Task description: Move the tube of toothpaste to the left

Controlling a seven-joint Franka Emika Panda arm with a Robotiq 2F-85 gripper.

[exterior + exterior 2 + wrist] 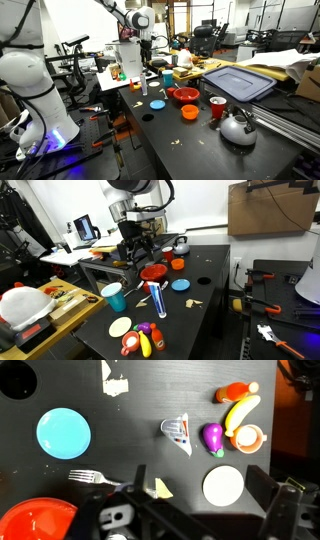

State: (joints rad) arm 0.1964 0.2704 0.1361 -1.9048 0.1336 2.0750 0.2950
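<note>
- Open wide at the fingers [265, 490], gripping nothing.
- Ahead of the gap between them, upright on the bench [130, 430], untouched: the tube of toothpaste [178, 433].
- Beside one finger, a fork [95, 478]; just beside the tube, a purple toy fruit [213, 438].

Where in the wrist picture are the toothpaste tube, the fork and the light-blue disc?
toothpaste tube [178, 433], wrist view, middle of its striped body
fork [94, 478], wrist view, neck just behind the tines
light-blue disc [63, 433], wrist view, its centre

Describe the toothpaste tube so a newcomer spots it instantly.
On the black table, look between the round light-blue disc and the toy fruit. The small white toothpaste tube stands beside the purple toy eggplant; it alone is wedge-shaped with red-and-blue print.
</note>
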